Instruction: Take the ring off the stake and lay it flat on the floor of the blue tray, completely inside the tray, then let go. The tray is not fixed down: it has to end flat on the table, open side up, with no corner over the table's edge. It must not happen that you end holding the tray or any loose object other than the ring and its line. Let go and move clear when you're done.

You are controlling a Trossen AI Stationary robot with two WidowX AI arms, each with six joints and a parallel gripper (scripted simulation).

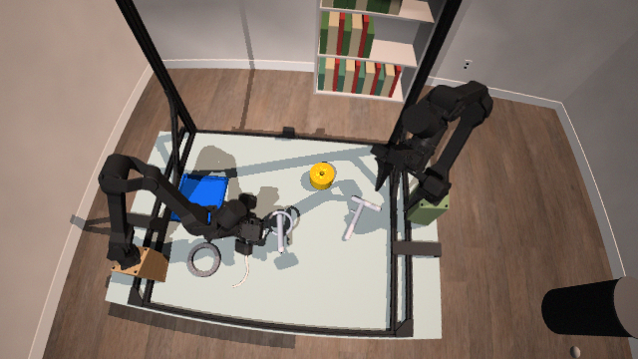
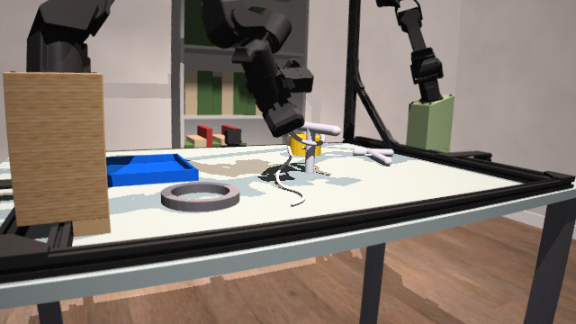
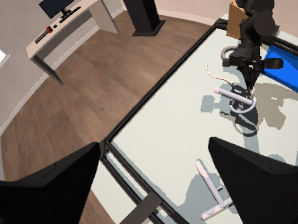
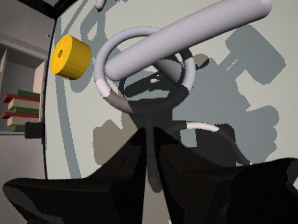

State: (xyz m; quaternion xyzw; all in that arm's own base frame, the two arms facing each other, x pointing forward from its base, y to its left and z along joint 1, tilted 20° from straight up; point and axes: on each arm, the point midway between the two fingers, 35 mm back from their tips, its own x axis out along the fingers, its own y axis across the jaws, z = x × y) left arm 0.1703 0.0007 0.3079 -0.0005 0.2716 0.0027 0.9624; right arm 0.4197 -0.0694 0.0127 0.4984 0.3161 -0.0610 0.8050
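Thin ring on stake, its line pinched by the right gripper.
Top: ring [image 1: 292, 222] [image 2: 322, 139] [image 3: 242, 111] [image 4: 100, 65] seen around stake [image 1: 280, 234] [image 2: 321, 129] [image 3: 232, 95] [image 4: 200, 35]; blue tray [image 1: 204, 191] [image 2: 153, 180] [image 3: 287, 67] at ten o'clock from it, thick grey ring [image 1: 189, 259] [image 2: 200, 205] at eight. Exterior: ring raised off table, below crossbar. Left wrist: left gripper [image 1: 393, 199] [image 3: 155, 143] wide open; tray at two o'clock from stake. Right wrist: right gripper [image 1: 269, 225] [image 2: 290, 135] [image 3: 250, 89] [image 4: 150, 131] closed on line [image 1: 247, 271] [image 2: 278, 177] [image 3: 217, 76] [image 4: 202, 126]; yellow cylinder [image 1: 322, 179] [image 2: 298, 146] [image 4: 75, 57] at nine o'clock from ring.
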